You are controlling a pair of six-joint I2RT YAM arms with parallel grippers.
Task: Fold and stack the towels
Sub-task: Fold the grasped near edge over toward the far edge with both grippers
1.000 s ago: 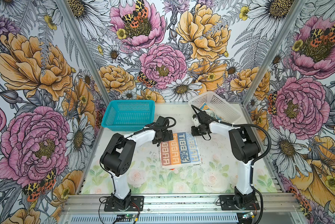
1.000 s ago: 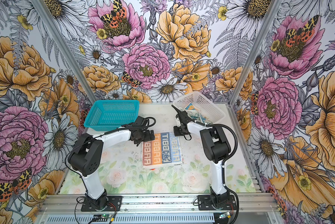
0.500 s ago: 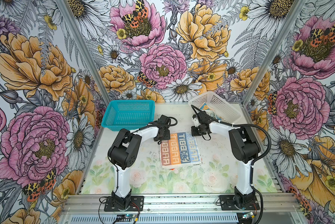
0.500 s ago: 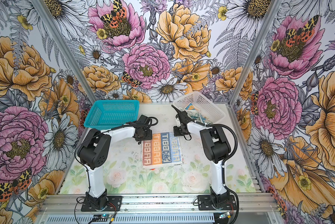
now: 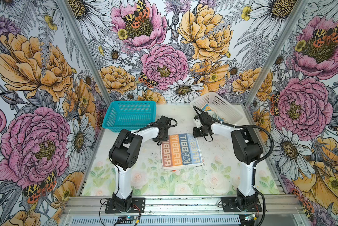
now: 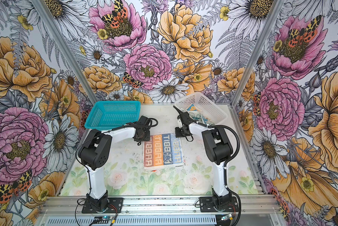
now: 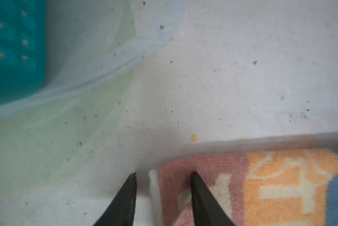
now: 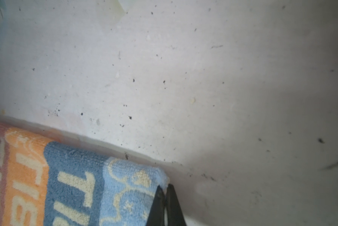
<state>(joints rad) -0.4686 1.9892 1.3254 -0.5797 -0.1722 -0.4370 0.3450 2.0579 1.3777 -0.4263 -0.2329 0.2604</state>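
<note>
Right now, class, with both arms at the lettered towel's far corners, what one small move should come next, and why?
Probably close the left fingers on the pink corner of the striped lettered terry towel. They straddle its edge with a gap, one on cloth, one over bare table, while the right fingers pinch the light-blue corner.
</note>
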